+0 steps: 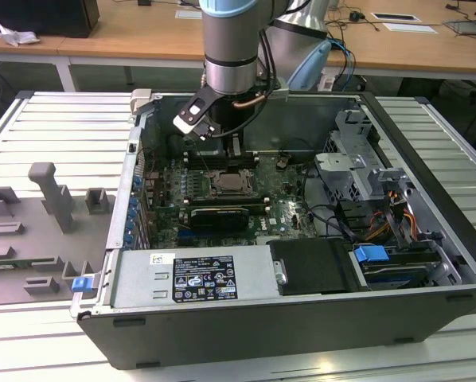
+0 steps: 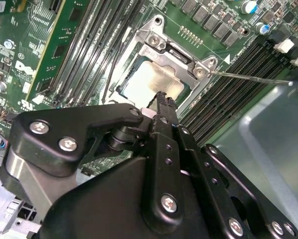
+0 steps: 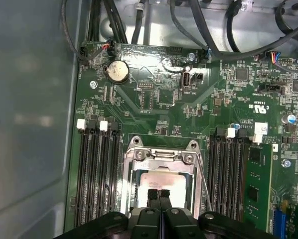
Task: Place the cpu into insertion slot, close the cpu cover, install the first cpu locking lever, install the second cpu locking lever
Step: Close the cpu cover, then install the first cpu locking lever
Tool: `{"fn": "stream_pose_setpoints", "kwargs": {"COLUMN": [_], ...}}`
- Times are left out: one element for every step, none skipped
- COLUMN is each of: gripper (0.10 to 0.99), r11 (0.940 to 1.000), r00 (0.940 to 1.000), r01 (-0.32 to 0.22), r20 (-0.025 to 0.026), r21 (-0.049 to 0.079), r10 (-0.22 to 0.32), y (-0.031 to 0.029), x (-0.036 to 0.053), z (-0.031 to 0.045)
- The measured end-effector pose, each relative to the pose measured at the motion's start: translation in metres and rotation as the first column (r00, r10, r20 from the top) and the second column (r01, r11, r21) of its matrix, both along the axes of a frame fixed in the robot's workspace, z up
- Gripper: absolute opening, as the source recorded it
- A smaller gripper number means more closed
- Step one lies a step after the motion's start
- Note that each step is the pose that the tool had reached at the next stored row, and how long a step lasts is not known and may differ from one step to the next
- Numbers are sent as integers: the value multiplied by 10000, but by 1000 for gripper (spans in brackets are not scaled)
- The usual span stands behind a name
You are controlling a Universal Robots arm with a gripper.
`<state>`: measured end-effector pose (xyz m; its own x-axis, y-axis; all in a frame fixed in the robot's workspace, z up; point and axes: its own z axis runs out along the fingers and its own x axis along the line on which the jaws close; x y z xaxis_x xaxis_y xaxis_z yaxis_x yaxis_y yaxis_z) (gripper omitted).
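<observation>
— Silver chip (image 3: 161, 180) is seated in its socket (image 2: 118, 88), and the frame cover (image 3: 160, 155) looks folded down over it.
— And the pincer (image 3: 159, 194)?
— Pressed together, carrying nothing, tips hovering right over the chip's edge with the socket straight beneath.
— Levers?
— One thin wire lever (image 2: 253, 77) slants out from a socket corner. I'd call it unlatched.
— Room to work?
— Tight. Memory slots (image 3: 96, 169) flank both sides, and the case wall (image 3: 29, 124) is near beyond one bank.

The cpu (image 3: 161, 180) sits in the insertion slot (image 3: 130, 174), between memory slots (image 3: 96, 174).
</observation>
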<state>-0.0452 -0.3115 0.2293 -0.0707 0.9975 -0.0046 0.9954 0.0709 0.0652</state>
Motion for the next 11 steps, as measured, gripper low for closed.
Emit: {"fn": "stream_pose_setpoints", "kwargs": {"gripper": [106, 106, 106, 106, 106, 106, 106, 106, 106, 106, 106], "r11": [10000, 10000, 10000, 10000, 10000, 10000, 10000, 10000, 10000, 10000, 10000], "r00": [10000, 10000, 10000, 10000, 10000, 10000, 10000, 10000, 10000, 10000, 10000], "r01": [0, 0, -1, -1, 0, -1, 0, -1, 0, 0, 0], "r20": [0, 0, 0, -1, -1, 0, 1, 1, 0, -1, 0], "r21": [0, -1, 0, -1, -1, -1, 1, 1, 0, -1, -1], "r10": [0, 0, 1, 1, 0, 1, 0, 1, 0, 0, 0], "y": [0, 0, 0, 0, 0, 0, 0, 0, 0, 0, 0], "x": [-6, -9, -10, -11, -11, -10, -10, -10, -11, -11, -11], "z": [0, 0, 0, 5, 17, 25, 30, 32, 36, 39, 43]}}
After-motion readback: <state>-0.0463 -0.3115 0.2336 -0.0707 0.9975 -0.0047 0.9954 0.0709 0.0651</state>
